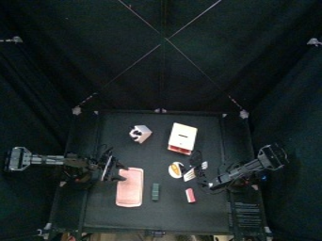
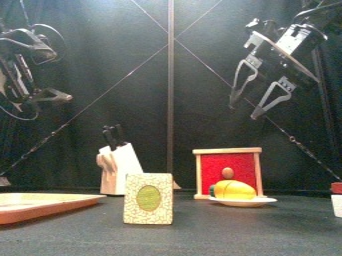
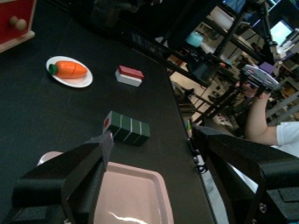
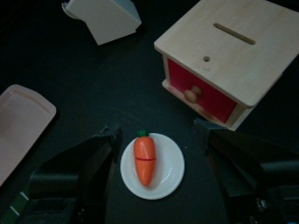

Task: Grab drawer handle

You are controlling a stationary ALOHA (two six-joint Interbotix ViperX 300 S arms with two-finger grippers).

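The drawer (image 1: 184, 137) is a cream box with a red front (image 2: 227, 170) and a small knob handle (image 4: 191, 90) on that front. It stands at the table's back right. My right gripper (image 4: 155, 131) is open and hovers high above the table (image 2: 254, 100), in front of the drawer and over a carrot on a white plate (image 4: 143, 162), holding nothing. It is apart from the handle. My left gripper (image 3: 152, 142) is open too, raised over the table's left side (image 1: 112, 169), with nothing between its jaws.
A white knife block (image 1: 137, 133) stands left of the drawer. A pink tray (image 1: 130, 191) lies front left, a green box (image 3: 126, 129) beside it, a small red-and-white block (image 3: 129, 76) front right. A person (image 3: 275, 122) sits beyond the curtains.
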